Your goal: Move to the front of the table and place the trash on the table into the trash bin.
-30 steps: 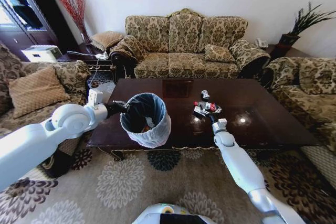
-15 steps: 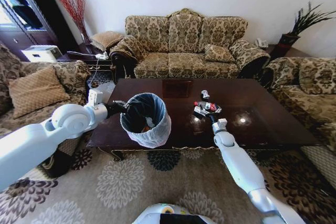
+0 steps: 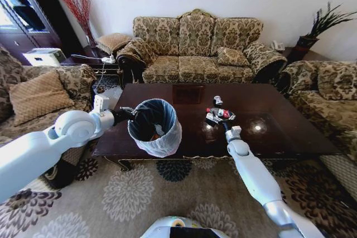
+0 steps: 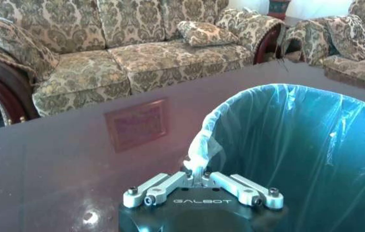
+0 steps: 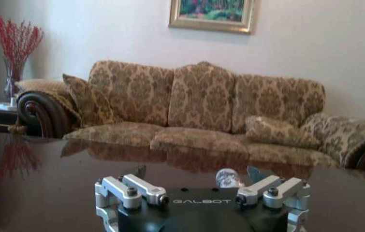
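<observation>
Head view: left gripper (image 3: 124, 113) pinches trash bin (image 3: 155, 127) rim; right gripper (image 3: 222, 125) spread wide beside trash (image 3: 220, 114) on table (image 3: 279, 121).

Left gripper (image 4: 198, 176) pinched closed with arm bent inward; right gripper (image 3: 223, 126) spread wide, arm extended forward

Bright daylight is thrown in from the upper left of the head view. Two glare spots are mirrored near the front edge of the glossy bench (image 3: 279, 129). Straight lines are bowed toward the edges by the wide lens.
</observation>
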